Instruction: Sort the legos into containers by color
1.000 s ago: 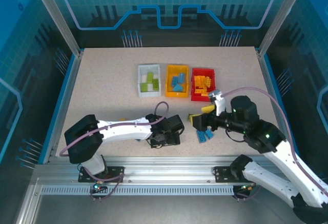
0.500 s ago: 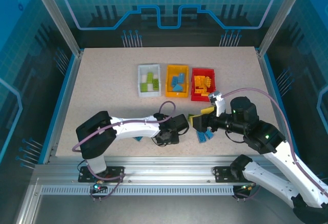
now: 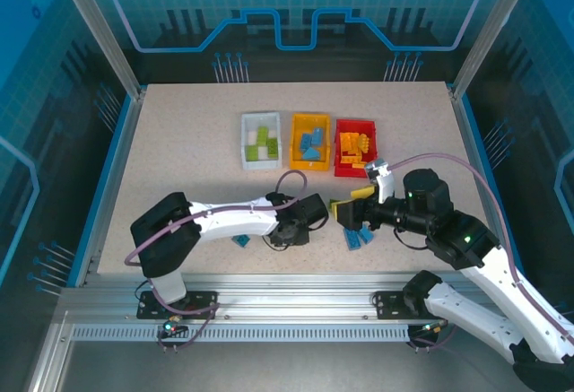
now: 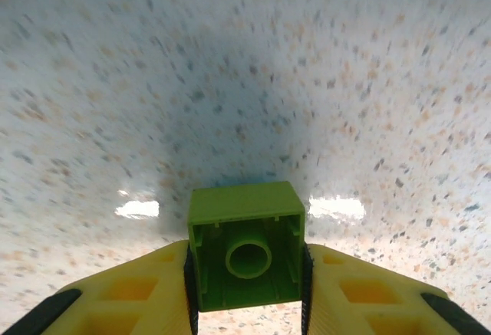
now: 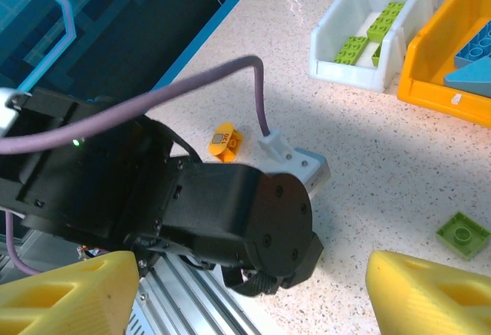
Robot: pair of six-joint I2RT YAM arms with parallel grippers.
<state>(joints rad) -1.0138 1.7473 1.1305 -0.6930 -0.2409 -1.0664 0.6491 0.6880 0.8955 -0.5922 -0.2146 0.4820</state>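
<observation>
Lime-green pick in hand: pinching one lego [image 4: 245,220] square between the pads of the left tool [image 4: 245,281], low over the speckled surface [image 3: 179,141]. Looks like the carry step. Next calls for travelling farther out and slightly left of the tool to the white bin [image 3: 245,141], then releasing among the greens. Holding the right tool [image 5: 249,297] spread wide, empty.

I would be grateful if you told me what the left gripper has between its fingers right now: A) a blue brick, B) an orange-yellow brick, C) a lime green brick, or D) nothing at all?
C: in the left wrist view, a lime green brick sits clamped between the two yellow fingers of the left gripper, its hollow underside facing the camera.
</observation>
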